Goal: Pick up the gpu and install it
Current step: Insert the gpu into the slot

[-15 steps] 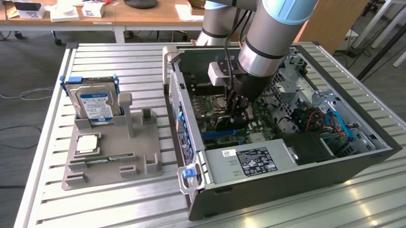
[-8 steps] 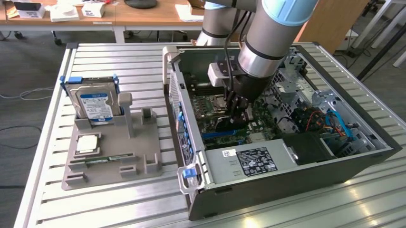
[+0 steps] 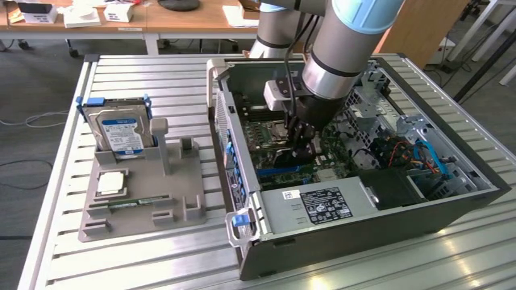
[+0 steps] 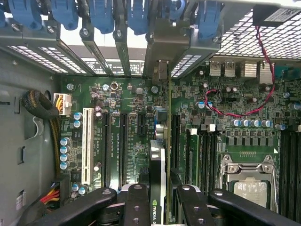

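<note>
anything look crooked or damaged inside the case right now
Nothing stands out: the hand grips the gpu edge-on, running straight and parallel to the motherboard slots; no damage or loose parts visible.

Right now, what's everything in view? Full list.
computer case: one, dark grey, side open, on the table
motherboard: one, green, inside the case
power supply: one, silver with black label, in the case end nearest the exterior camera
gpu: one, dark, edge-on over the motherboard slots
holder tray: one, grey, on the exterior view's left of the case
hard drive: one, silver with blue-white label, upright in the tray
processor chip: one, silvery, flat in the tray
memory stick: one, green, lying in the tray
table: one, slatted metal, under everything
arm: one, silver and light blue, reaching into the case
end effector: one, black, closed on the gpu
</note>
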Action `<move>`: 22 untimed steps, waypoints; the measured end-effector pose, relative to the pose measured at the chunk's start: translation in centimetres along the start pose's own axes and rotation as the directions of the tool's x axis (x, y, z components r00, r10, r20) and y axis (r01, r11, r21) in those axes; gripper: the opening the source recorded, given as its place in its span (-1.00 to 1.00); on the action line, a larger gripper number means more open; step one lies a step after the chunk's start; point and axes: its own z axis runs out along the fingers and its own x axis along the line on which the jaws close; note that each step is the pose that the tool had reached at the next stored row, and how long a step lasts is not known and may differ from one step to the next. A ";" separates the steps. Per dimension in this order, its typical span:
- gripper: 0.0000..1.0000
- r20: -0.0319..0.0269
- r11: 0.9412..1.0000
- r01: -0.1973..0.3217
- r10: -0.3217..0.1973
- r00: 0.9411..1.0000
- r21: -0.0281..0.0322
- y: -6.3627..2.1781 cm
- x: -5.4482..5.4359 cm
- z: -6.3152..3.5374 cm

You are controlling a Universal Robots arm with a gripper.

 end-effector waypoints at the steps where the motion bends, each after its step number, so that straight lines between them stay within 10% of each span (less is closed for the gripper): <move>1: -0.46 0.000 1.000 0.000 0.000 1.000 0.000 0.00 0.0 0.01; 22: -0.46 0.000 1.000 0.000 0.000 1.000 0.000 0.44 0.2 0.11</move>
